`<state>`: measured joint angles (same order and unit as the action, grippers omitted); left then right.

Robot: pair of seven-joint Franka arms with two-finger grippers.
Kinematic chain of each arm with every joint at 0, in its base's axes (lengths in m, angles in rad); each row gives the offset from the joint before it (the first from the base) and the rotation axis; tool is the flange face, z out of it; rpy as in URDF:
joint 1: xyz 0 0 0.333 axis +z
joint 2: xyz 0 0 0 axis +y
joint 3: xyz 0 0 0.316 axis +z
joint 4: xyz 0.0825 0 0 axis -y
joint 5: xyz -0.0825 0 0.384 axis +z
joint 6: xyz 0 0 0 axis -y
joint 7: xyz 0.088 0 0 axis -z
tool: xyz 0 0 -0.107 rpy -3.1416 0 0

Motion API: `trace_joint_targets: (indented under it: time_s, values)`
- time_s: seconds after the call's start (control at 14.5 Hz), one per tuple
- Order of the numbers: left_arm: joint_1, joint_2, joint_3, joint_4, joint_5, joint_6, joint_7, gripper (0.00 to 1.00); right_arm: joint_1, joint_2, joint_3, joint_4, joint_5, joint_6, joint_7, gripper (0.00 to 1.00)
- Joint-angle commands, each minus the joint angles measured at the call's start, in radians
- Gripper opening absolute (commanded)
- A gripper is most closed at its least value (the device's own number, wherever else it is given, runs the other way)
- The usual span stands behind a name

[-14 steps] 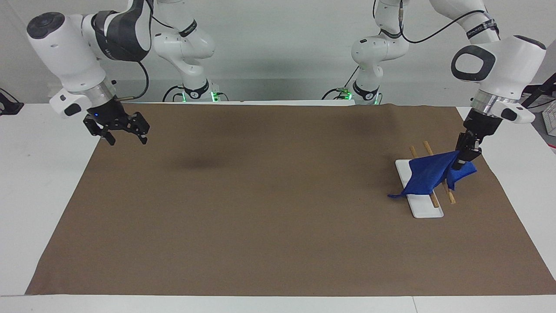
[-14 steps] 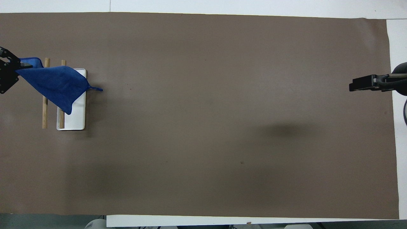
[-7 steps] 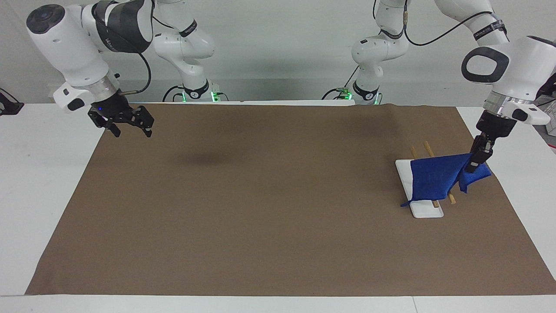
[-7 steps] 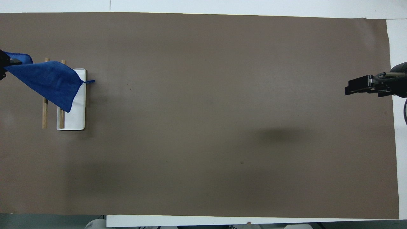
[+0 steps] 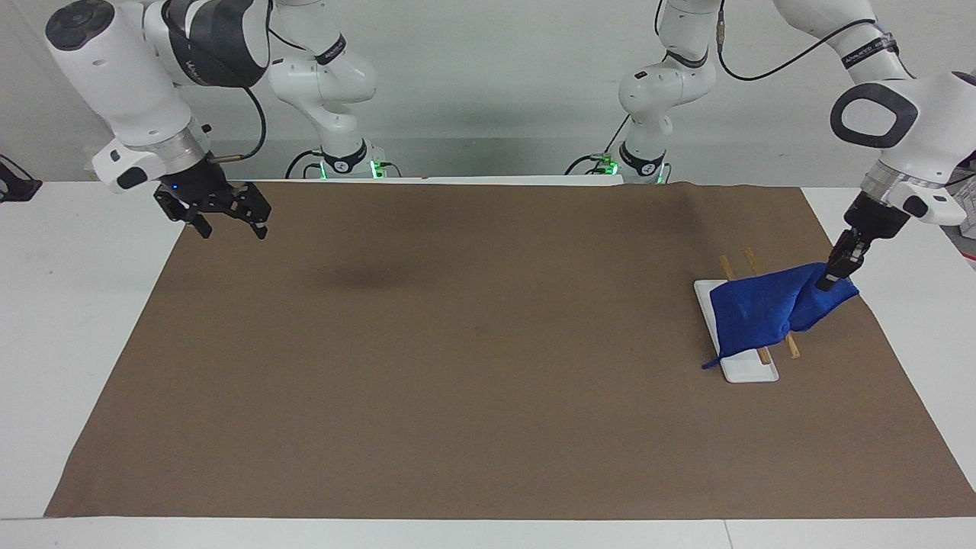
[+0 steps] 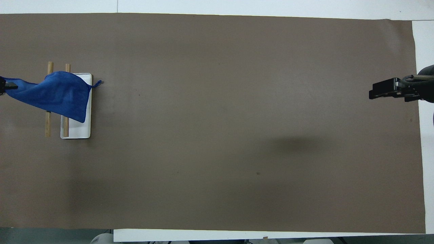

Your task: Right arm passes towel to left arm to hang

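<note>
table (image 5: 46,305): white, covered for most of its top by a brown mat (image 5: 473,358).
right arm (image 5: 130,84): waits at its own end of the table, raised.
left arm (image 5: 907,122): reaches down at its own end of the table, above the mat's edge.
towel (image 5: 762,309): bright blue, draped over the rack's two rods, one corner lifted toward the left tool, the loop string hanging down at the corner toward the table's middle.
rack (image 5: 736,335): flat white base (image 6: 81,130) with two wooden rods (image 6: 48,125) lying across above it, at the left arm's end of the table.
right tool (image 5: 229,225): hangs over the mat near the middle of its side edge, fingers spread wide, nothing in them.
left tool (image 5: 831,280): pinched narrow on the towel's raised corner, over the mat just beside the rack.
</note>
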<state>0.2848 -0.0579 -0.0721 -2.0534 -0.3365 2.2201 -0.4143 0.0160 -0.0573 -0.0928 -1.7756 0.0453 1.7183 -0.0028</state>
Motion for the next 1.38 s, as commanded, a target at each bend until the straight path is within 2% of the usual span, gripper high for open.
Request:
trace_joint_targets:
  time_s: [0.0,0.07,0.21,0.34,0.62,0.83,0.97,1.31]
  values:
    - [0.007,-0.036,-0.001,-0.030,0.011,-0.022,0.008,1.00,-0.001,-0.006,0.004,0.005,-0.021,-0.019,0.017,1.00]
    - [0.011,-0.034,-0.001,-0.024,0.031,-0.025,0.008,1.00,-0.001,-0.006,0.004,0.005,-0.021,-0.019,0.017,1.00]
    - [0.005,-0.025,-0.003,0.010,0.155,-0.031,0.014,1.00,0.001,-0.006,0.004,0.005,-0.021,-0.019,0.018,1.00]
    - [-0.009,-0.016,-0.005,0.088,0.250,-0.091,0.015,1.00,0.001,-0.006,0.005,0.004,-0.021,-0.017,0.018,1.00]
    - [-0.102,0.021,-0.009,0.320,0.326,-0.414,0.073,1.00,-0.001,-0.006,0.004,0.004,-0.021,-0.014,0.017,1.00]
    - [-0.209,0.021,-0.011,0.394,0.340,-0.685,0.184,1.00,-0.004,-0.006,-0.001,0.004,-0.025,-0.008,0.009,1.00]
    - [-0.304,0.015,-0.009,0.424,0.414,-0.821,0.286,1.00,0.001,-0.006,0.004,0.002,-0.088,-0.008,0.009,1.00]
    - [-0.309,-0.023,-0.012,0.401,0.346,-0.818,0.319,1.00,-0.001,-0.013,0.005,-0.007,-0.097,-0.011,0.016,1.00]
